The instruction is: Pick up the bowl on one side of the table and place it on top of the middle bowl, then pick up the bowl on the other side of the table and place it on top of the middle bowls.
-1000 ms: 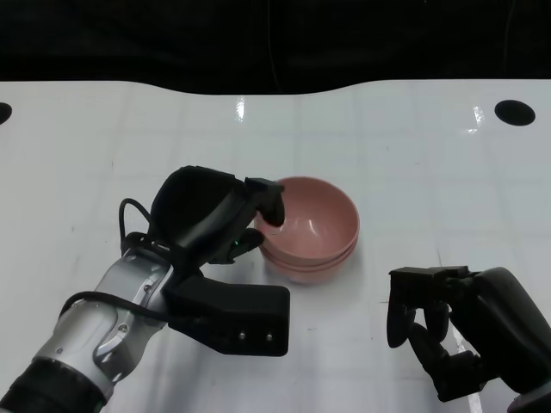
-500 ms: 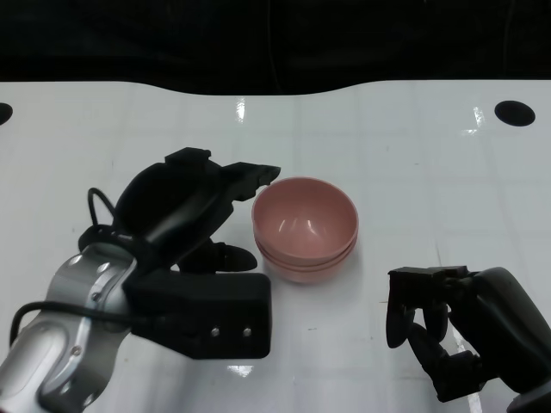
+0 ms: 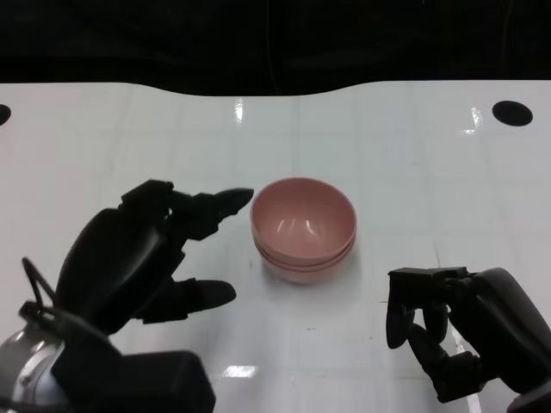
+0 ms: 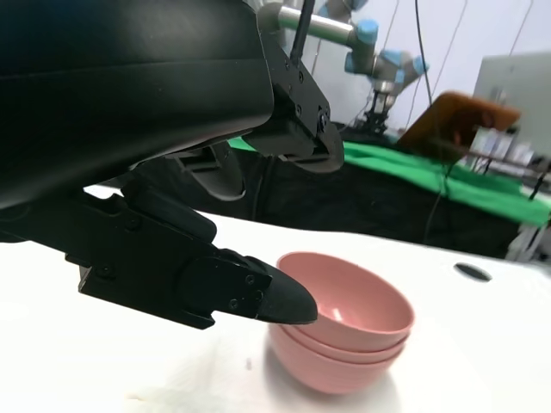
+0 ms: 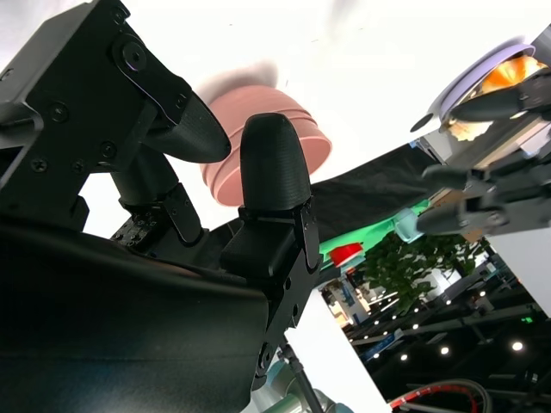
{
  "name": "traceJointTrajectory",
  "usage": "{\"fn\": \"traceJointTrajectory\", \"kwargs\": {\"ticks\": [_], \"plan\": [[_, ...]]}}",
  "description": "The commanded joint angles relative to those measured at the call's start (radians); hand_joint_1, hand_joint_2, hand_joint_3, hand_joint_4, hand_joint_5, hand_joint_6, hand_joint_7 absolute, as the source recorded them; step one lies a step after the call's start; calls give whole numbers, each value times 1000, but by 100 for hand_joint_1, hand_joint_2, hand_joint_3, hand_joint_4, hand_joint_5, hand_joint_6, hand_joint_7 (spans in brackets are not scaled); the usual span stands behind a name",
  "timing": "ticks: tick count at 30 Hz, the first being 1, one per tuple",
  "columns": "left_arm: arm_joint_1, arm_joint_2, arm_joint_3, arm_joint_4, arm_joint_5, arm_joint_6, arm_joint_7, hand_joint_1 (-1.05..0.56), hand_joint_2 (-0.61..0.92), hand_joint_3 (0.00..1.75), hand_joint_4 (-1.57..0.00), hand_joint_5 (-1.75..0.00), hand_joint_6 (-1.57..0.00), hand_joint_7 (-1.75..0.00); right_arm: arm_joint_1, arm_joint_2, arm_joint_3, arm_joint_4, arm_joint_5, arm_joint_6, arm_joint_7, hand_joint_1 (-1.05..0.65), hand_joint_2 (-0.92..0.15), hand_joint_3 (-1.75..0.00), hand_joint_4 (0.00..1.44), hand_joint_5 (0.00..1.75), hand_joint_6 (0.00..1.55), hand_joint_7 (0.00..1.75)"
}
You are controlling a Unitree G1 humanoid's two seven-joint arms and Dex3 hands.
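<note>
Bowls [image 3: 303, 228] sit stacked in the middle of the white table [image 3: 413, 172]. Left hand [image 3: 142, 258] is just beside them, not touching, fingers spread, holding nothing. Right hand [image 3: 448, 331] rests nearer the robot, fingers curled in, seemingly around nothing.

Bowls [image 3: 303, 229]: pink, stacked, mid worktop [image 3: 413, 172].
My left hand [image 3: 138, 258]: beside them, fingers apart, empty.
My right hand [image 3: 456, 331]: curled, empty.

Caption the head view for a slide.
Pink bowls stacked mid-table; left hand open beside them, right hand curled, empty.
</note>
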Motion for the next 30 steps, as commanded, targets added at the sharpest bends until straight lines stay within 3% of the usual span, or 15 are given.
{"fn": "traceJointTrajectory", "kwargs": {"ticks": [1, 7, 8, 9, 11, 17, 18, 21, 24, 27, 30], "plan": [[73, 1, 35, -18, -41, -56, 38, -42, 92, 11, -39, -120, -65, -16, 6, 1, 0, -13, 20, 4, 8, -11, -14, -166, 96, 175, 80, 155], [191, -41, 87, -66, -172, -96, 25, -32, 92, 11, -45, -131, -74, -23, 8, 7, 4, -16, 8, -2, -2, -12, -14, -166, 96, 175, 80, 155], [206, -48, 93, -77, -191, -95, 20, -31, 92, 11, -45, -130, -73, -28, 10, 9, 5, -19, 6, -1, -3, -12, -14, -166, 96, 175, 80, 155], [227, -56, 98, -90, -217, -90, 11, -29, 92, 12, -46, -130, -66, -47, 13, 10, 6, -26, 1, 4, -3, -12, -14, -166, 96, 175, 80, 155], [258, -68, 104, -106, -263, -80, -7, -27, 92, 13, -47, -129, -59, -66, 16, 13, 7, -35, -5, 12, -1, -12, -14, -166, 97, 175, 80, 155], [303, -122, 112, -106, -399, -55, -48, -20, 92, 14, -53, -127, -60, -81, 16, 10, 1, -40, -4, 17, 2, -12, -13, -167, 97, 175, 80, 154], [310, -143, 112, -94, -429, -56, -47, -15, 91, 16, -61, -129, -67, -83, 15, 6, -2, -34, 2, 10, 2, -12, -13, -167, 97, 175, 80, 154], [318, -182, 114, -54, -498, -77, -54, -4, 57, 92, -77, -132, -81, -87, 16, 1, -6, -24, 13, -3, 4, -12, -13, -166, 97, 175, 80, 153], [309, -207, 122, -21, -491, -92, -36, -3, 47, 116, -88, -140, -88, -94, 17, -4, -7, -19, 21, -6, 11, -12, -13, -166, 96, 175, 81, 152], [298, -223, 124, -3, -486, -87, -33, -2, 34, 143, -96, -153, -94, -114, 13, -9, -8, -10, 28, -8, 16, -11, -13, -166, 95, 175, 81, 150], [290, -229, 125, 13, -487, -89, -45, -3, 29, 151, -98, -158, -93, -126, 12, -11, -8, -6, 33, -4, 20, -11, -13, -167, 95, 175, 82, 149]]}}
